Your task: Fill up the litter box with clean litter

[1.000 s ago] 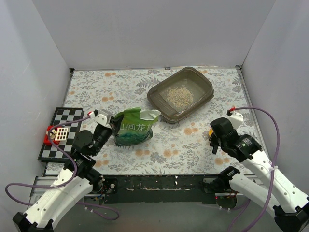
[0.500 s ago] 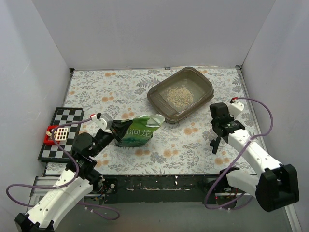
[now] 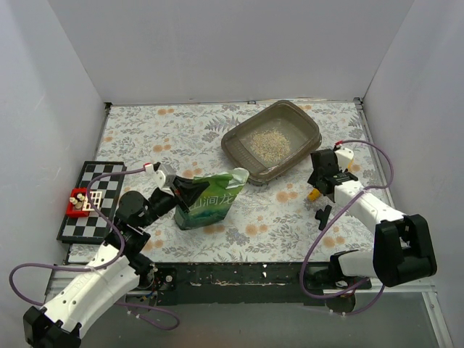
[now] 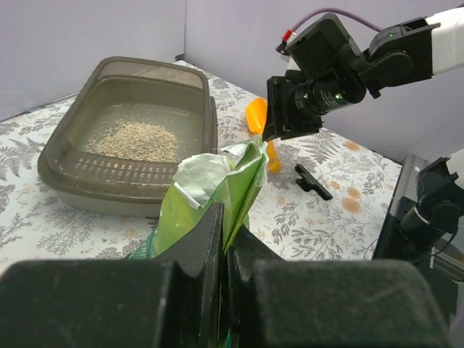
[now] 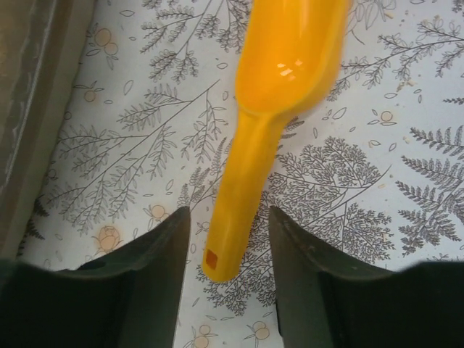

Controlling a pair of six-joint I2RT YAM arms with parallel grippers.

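Left gripper (image 4: 226, 217) clamps shut on the glossy green bag (image 3: 210, 199). Right gripper (image 5: 228, 225) stands part-open, holding nothing, astride the handle of the yellow plastic scoop (image 5: 290, 65).

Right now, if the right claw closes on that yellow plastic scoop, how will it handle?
Probably stiff and light: the yellow plastic scoop looks like thin moulded plastic. Its glossy, rounded handle may slip or twist in the right claw, which stands open around it. Lying flat on the floral table, it seems unlikely to roll.
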